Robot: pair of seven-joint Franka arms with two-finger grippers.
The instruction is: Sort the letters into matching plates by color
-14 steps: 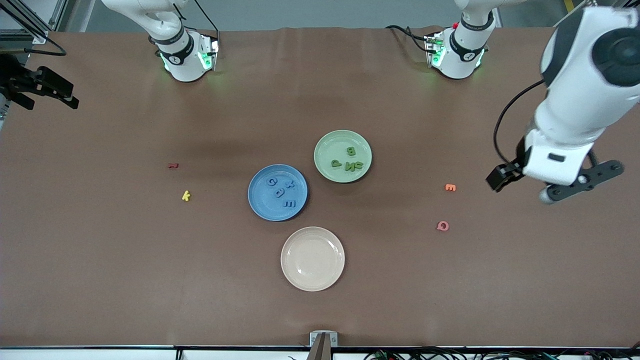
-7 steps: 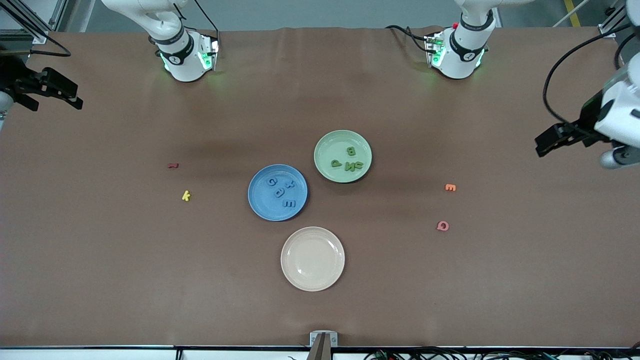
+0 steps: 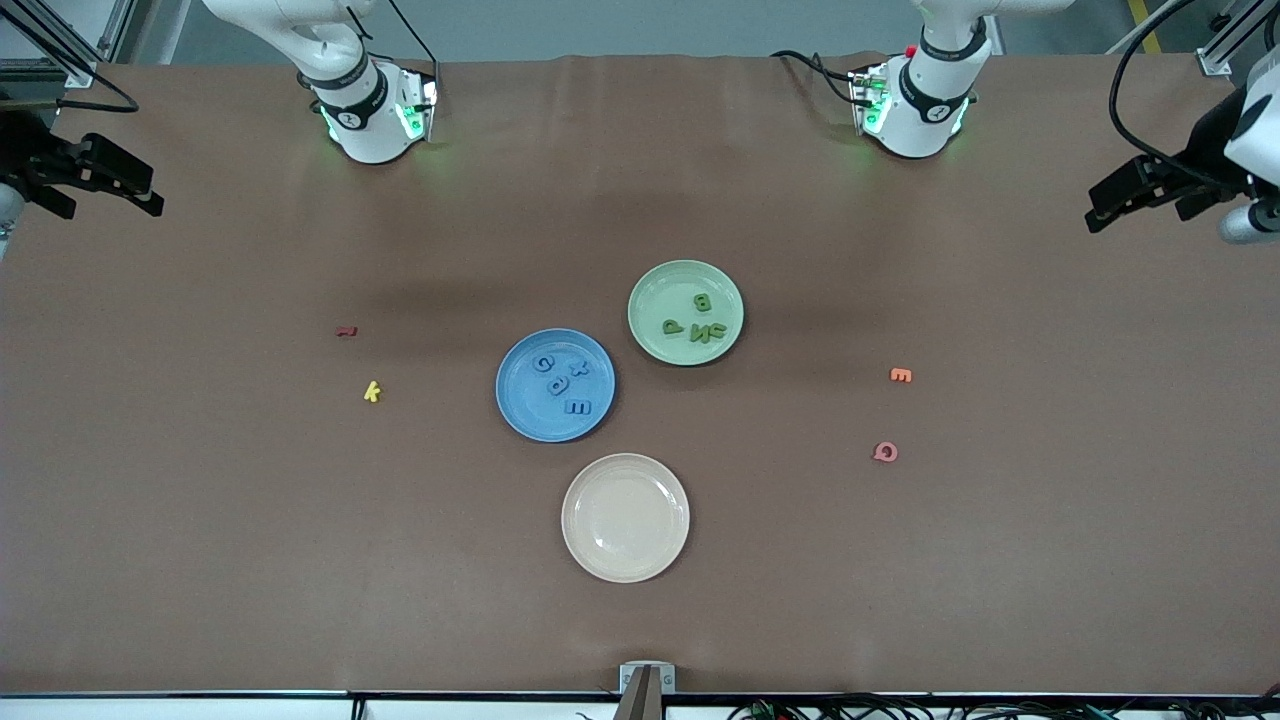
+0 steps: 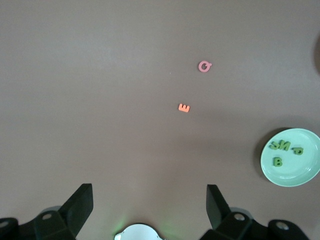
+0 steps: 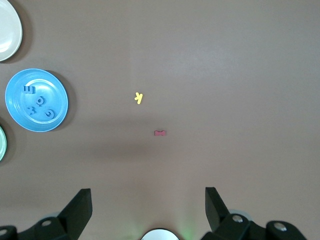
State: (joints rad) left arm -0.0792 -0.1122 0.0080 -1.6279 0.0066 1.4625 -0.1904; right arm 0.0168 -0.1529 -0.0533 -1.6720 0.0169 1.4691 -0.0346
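Several blue letters (image 3: 577, 407) lie in the blue plate (image 3: 522, 412) at the table's middle. Several green letters (image 3: 703, 301) lie in the pale green plate (image 3: 655, 295), which stands beside it, farther from the front camera. My left gripper (image 3: 1140, 200) hangs open and empty over the left arm's end of the table. My right gripper (image 3: 105, 200) waits open and empty over the right arm's end. The left wrist view shows the green plate (image 4: 300, 173) with its letters (image 4: 277, 161) well away from the open left gripper (image 4: 150, 205). The right wrist view shows the blue plate (image 5: 44, 81) far from the open right gripper (image 5: 148, 207).
A cream plate (image 3: 625, 517) with nothing in it stands nearer the front camera than the blue plate. Loose on the table lie an orange E (image 3: 900, 375) and a pink Q (image 3: 885, 452) toward the left arm's end, and a yellow k (image 3: 372, 392) and a red letter (image 3: 346, 331) toward the right arm's.
My left arm has swung away from the spot beside the orange E, out to the table's end and toward its base side. The right arm has hardly moved. No letter has shifted.
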